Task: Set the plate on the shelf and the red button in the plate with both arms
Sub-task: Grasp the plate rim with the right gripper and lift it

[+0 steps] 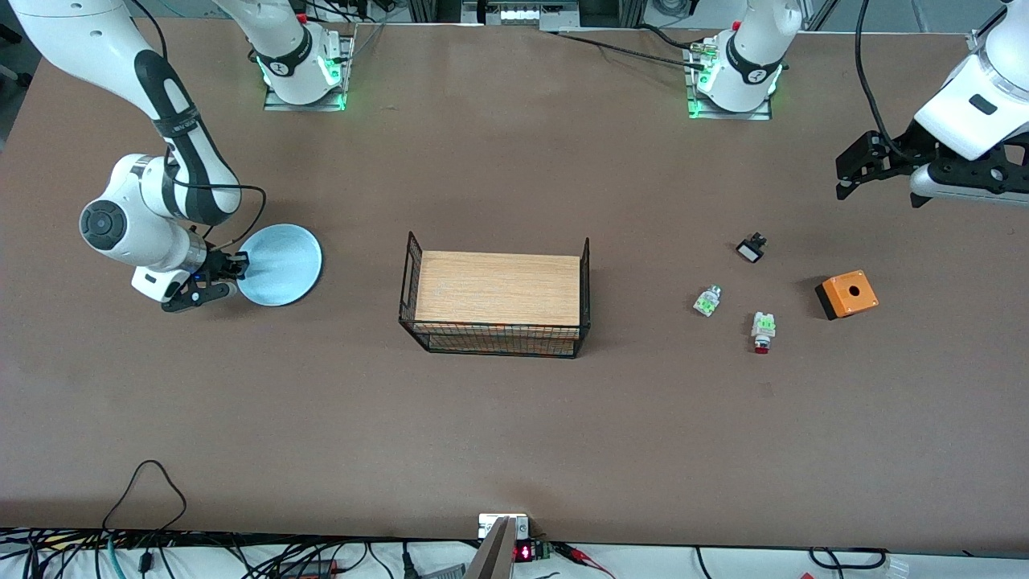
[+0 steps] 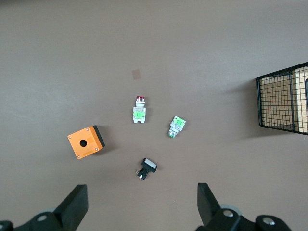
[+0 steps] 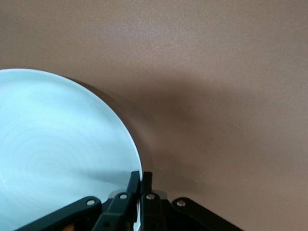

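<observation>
The right gripper (image 1: 239, 264) has its fingers pinching the rim of the glossy, round pale-blue plate (image 1: 281, 265) at the right arm's end of the matte brown desk (image 1: 514, 418). The left gripper (image 1: 852, 173) hangs spread over bare desk; the red button (image 1: 762, 330), red-capped, lies near the orange box (image 1: 846, 294).

One plate (image 1: 281, 264), one rack (image 1: 497, 299), four small parts (image 1: 707, 301).

— Front view: high, across the table (image 1: 514, 450), facing both bases, taking in everything!

— Left wrist: well up, looking down on the orange box (image 2: 85, 142), the small parts and a corner of the wire rack (image 2: 284, 98); all shared with the front.

— Right wrist: right down close, filled by the plate (image 3: 53, 149) rim; shared too.
</observation>
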### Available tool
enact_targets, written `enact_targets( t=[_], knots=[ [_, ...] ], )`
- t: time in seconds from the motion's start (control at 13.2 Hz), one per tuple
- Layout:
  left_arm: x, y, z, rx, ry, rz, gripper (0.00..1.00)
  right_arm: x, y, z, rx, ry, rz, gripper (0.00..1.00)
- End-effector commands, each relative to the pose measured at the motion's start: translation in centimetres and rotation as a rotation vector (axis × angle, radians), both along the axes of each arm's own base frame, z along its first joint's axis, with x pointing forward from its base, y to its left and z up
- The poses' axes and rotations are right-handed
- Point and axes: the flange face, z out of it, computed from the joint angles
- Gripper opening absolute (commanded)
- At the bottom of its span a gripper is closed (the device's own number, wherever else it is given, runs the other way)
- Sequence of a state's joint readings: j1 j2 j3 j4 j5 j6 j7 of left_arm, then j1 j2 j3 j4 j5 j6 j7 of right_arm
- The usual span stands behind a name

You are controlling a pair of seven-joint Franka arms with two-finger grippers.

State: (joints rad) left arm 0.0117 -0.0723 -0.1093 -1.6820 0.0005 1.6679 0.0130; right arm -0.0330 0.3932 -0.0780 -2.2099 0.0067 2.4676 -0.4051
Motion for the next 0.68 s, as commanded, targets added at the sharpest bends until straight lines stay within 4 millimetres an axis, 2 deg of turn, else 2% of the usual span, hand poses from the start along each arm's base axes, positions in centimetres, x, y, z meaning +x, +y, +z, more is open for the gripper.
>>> enact_targets(
  t=[0.0, 0.23, 0.61],
  knots=[
    [-0.2, 0.1, 0.1, -0.013, 0.009, 0.005, 1.00, -0.2, -0.1, 2.9, 0.008, 0.040, -0.109, 0.00],
    [-0.2, 0.2, 0.3, -0.012, 0.006, 0.007, 1.00, 0.9, 2.4, 10.3, 0.000, 0.075, -0.221, 0.00],
    [-0.1, 0.4, 0.1, -0.010, 0.009, 0.010, 1.00, 3.1, 5.9, 24.7, 0.108, 0.123, -0.385, 0.00]
  ],
)
